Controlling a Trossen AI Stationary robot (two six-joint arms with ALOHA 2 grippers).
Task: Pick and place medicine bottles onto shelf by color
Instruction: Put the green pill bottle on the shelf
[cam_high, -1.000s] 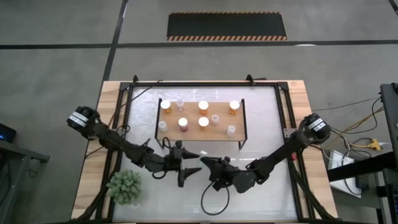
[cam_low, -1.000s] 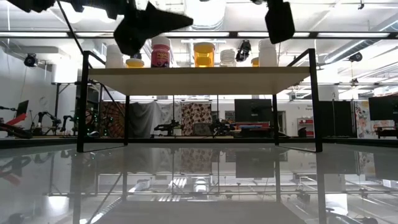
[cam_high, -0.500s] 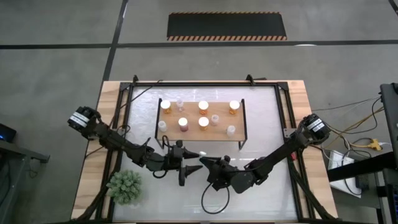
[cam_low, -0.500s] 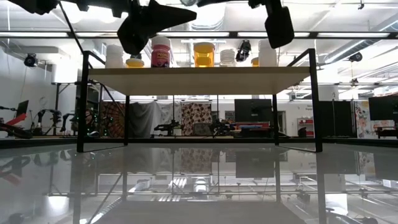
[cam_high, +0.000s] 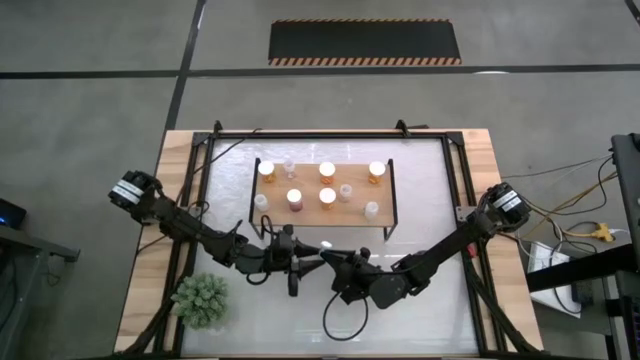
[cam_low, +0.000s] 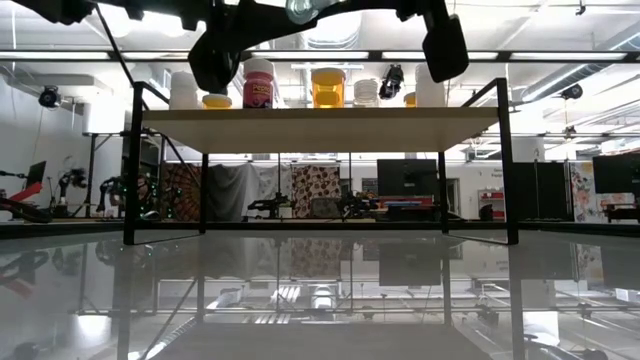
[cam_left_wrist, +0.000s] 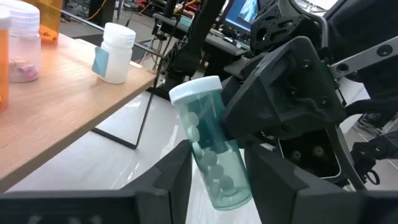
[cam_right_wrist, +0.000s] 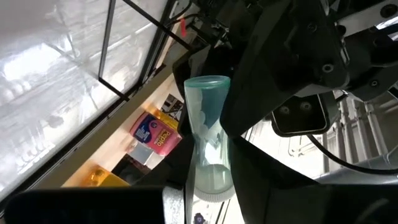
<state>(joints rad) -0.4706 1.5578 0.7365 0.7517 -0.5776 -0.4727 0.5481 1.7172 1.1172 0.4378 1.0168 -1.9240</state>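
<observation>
1. The greenish bottle (cam_left_wrist: 210, 149) hangs in the air above the bench's (cam_high: 430, 210) near middle, just in front of the shelf (cam_high: 385, 200), caught between both arms.
2. The right gripper (cam_right_wrist: 208, 186) is clamped on its cap end.
3. The left gripper (cam_left_wrist: 214, 168) straddles the body; whether its fingers (cam_left_wrist: 174, 174) press the bottle, I cannot tell.
4. Risk: if the right gripper lets go before the left one grips, the bottle falls onto the bench.
5. The bottle sits tilted, so an off-centre squeeze could twist it loose.
</observation>
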